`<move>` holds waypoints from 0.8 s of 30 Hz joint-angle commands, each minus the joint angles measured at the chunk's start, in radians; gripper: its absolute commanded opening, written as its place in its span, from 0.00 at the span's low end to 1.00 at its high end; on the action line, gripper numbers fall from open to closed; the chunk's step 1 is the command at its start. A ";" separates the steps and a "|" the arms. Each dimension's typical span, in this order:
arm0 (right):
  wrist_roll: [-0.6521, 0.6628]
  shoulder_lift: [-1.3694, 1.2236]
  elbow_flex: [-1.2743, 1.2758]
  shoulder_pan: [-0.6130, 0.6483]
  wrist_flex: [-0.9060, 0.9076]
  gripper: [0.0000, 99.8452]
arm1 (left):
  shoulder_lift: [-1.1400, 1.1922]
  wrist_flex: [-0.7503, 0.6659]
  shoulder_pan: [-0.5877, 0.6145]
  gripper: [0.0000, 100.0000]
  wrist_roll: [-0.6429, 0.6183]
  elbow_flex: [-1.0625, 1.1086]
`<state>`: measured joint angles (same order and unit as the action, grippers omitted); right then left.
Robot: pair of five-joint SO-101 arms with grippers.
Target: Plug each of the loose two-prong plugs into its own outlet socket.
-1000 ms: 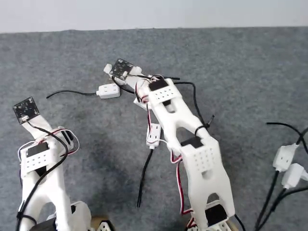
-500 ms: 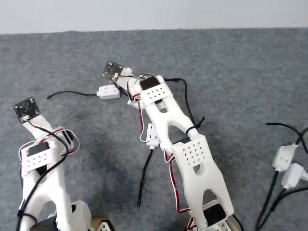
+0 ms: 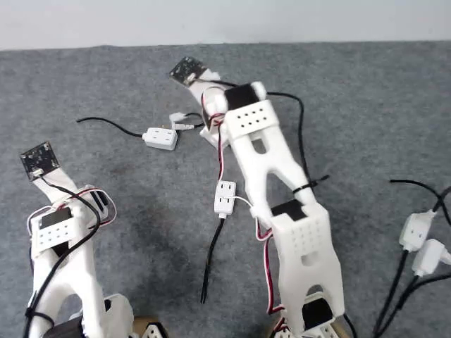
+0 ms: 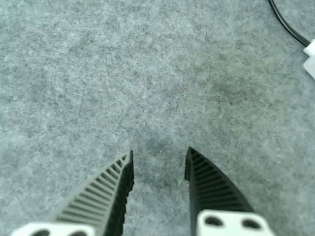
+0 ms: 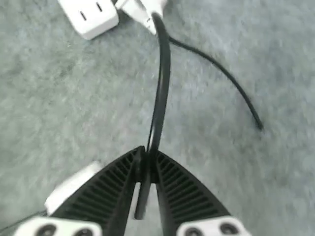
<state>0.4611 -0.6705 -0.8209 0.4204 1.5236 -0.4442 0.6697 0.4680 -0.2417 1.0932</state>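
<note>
a: what takes up the most room?
b: the grey carpet [image 3: 366,105], then the right arm [image 3: 282,183], stretched far across it. the left arm [image 3: 63,253] stands at the near corner, its base cut off by the edge.
a: and the fingers?
b: the right gripper [image 5: 146,153] has its tips pressed together on a black cord [image 5: 162,73]. the cord runs on to a white plug [image 5: 141,10], which is cropped at the border, so its prongs are hard to make out. the left gripper [image 4: 159,156] hangs with its fingers spread over bare carpet.
a: where are the sockets?
b: one socket block [image 3: 161,138] lies just beside the plug (its two slots show in the right wrist view). whether they touch, i cannot tell. a second socket block [image 3: 225,197] lies mid-table, close beside the right arm.
a: anything smaller?
b: two white connectors [image 3: 416,229] sit at the far right edge, their leads running out of frame. plug or socket, i cannot tell. in the left wrist view a white corner [image 4: 311,59] and a black cable [image 4: 288,22] are cut off at the border. in the right wrist view a white piece [image 5: 74,184] is half hidden behind a finger.
</note>
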 commanded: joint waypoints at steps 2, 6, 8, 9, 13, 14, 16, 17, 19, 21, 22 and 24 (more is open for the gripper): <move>-0.048 0.183 -0.040 -0.013 0.117 0.01 | 0.000 -0.023 0.003 0.17 0.009 -0.022; -0.058 0.305 -0.040 -0.016 0.179 0.01 | 0.000 -0.023 0.003 0.17 0.009 -0.022; -0.072 0.374 -0.040 -0.016 0.219 0.01 | 0.000 -0.023 0.003 0.17 0.009 -0.022; -0.072 0.409 -0.040 -0.016 0.243 0.01 | 0.000 -0.023 0.003 0.17 0.009 -0.022; -0.074 0.562 0.038 -0.035 0.278 0.01 | 0.000 -0.023 0.003 0.17 0.009 -0.022; -0.080 0.610 0.081 -0.048 0.277 0.01 | 0.000 -0.023 0.003 0.17 0.009 -0.022; -0.080 0.704 0.176 -0.073 0.277 0.01 | 0.000 -0.023 0.003 0.17 0.011 -0.022; -0.075 0.750 0.227 -0.082 0.277 0.01 | 0.000 -0.023 0.003 0.17 0.011 -0.022; -0.075 0.834 0.324 -0.105 0.271 0.01 | 0.000 -0.023 0.003 0.17 0.011 -0.022; -0.080 0.900 0.419 -0.113 0.249 0.01 | 0.000 -0.023 0.002 0.17 0.011 -0.022; -0.081 0.918 0.470 -0.111 0.226 0.01 | 0.000 -0.023 0.002 0.17 0.011 -0.022; -0.081 0.932 0.574 -0.097 0.150 0.01 | 0.000 -0.023 0.002 0.17 0.011 -0.022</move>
<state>0.3905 0.1949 -0.3575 0.3207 1.7461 -0.4442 0.6697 0.4680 -0.2401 1.0932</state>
